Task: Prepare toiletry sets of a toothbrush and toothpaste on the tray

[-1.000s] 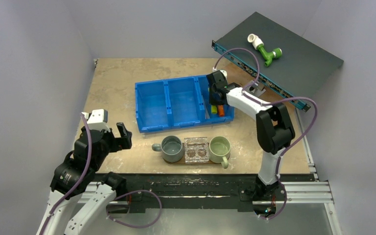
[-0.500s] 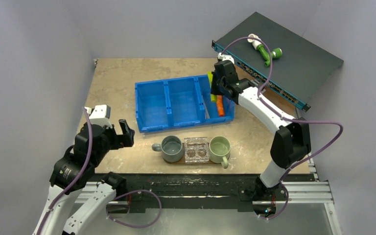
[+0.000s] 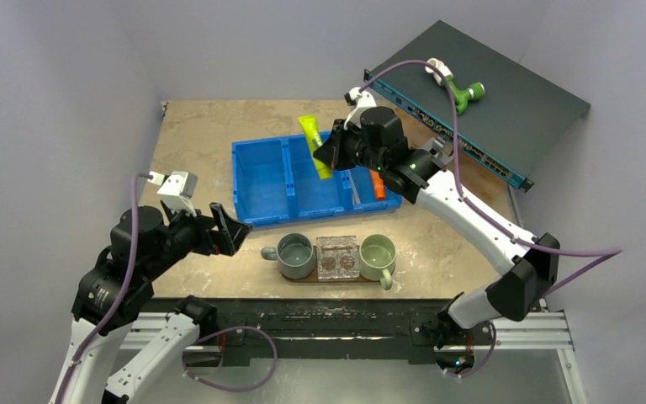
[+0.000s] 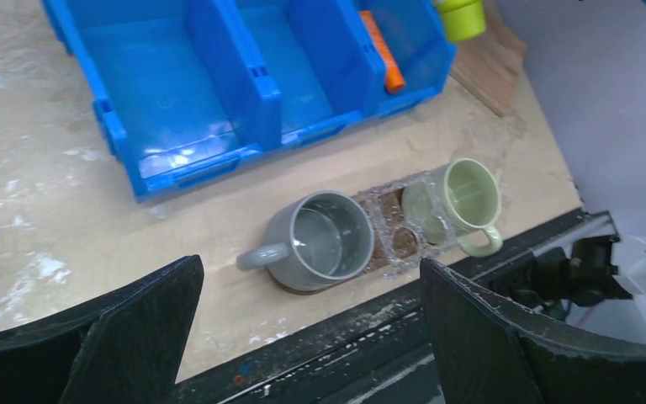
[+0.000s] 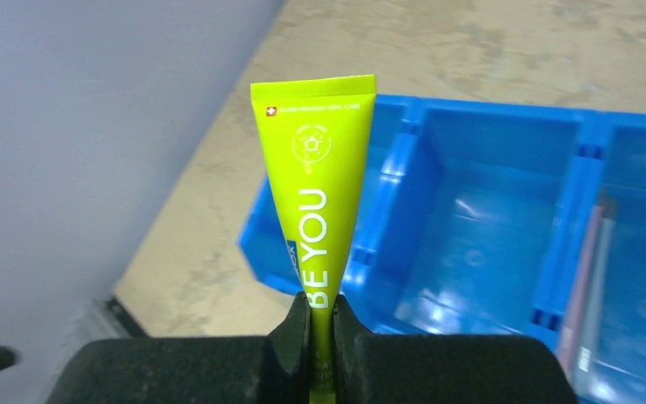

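Up out of the blue bin (image 3: pixel 261 181) has come the right gripper (image 3: pixel 328 157), the left gripper (image 3: pixel 229 227) hangs wide open nearby, the green toothpaste (image 3: pixel 312 137) is pinched tight in the right one over the bin, and the orange toothpaste (image 3: pixel 379 187) lies in the right box.

Tray (image 3: pixel 330 279) mostly hidden under mugs (image 3: pixel 295 255), cap end of green tube (image 5: pixel 315 185) sticking out past right gripper (image 5: pixel 320 305), toothbrushes (image 5: pixel 595 269) with lower ends hidden.

My right gripper (image 3: pixel 326 156) pinched the green tube (image 3: pixel 310 133), holding it above the blue bin (image 3: pixel 262 181); the orange tube (image 3: pixel 378 187) lay in its right compartment. My left gripper (image 3: pixel 229 229) gaped near the grey mug (image 3: pixel 295 255).
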